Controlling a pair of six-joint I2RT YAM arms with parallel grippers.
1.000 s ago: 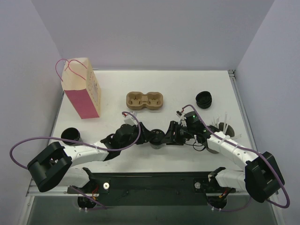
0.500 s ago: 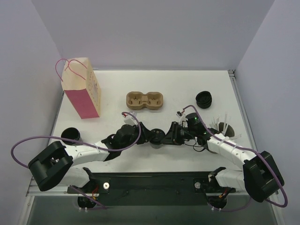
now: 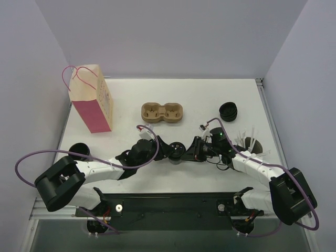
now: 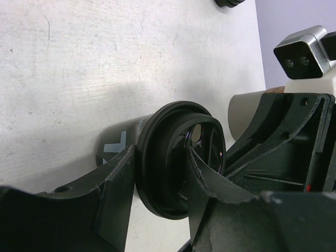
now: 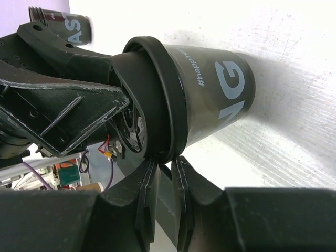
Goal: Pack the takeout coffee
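Cup (image 5: 220,89) in left end effector (image 4: 160,163); right end effector (image 5: 164,165) tightened on lid (image 5: 168,94).

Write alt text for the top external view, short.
Seen from above, the left gripper and right gripper meet at a small black cup near the front-middle of a white table. Beyond it lies a brown two-well pulp tray; a pink paper bag stands far left, a stack of black lids far right.

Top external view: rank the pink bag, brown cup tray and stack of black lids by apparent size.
1. pink bag
2. brown cup tray
3. stack of black lids
The bag's height may inflate it.
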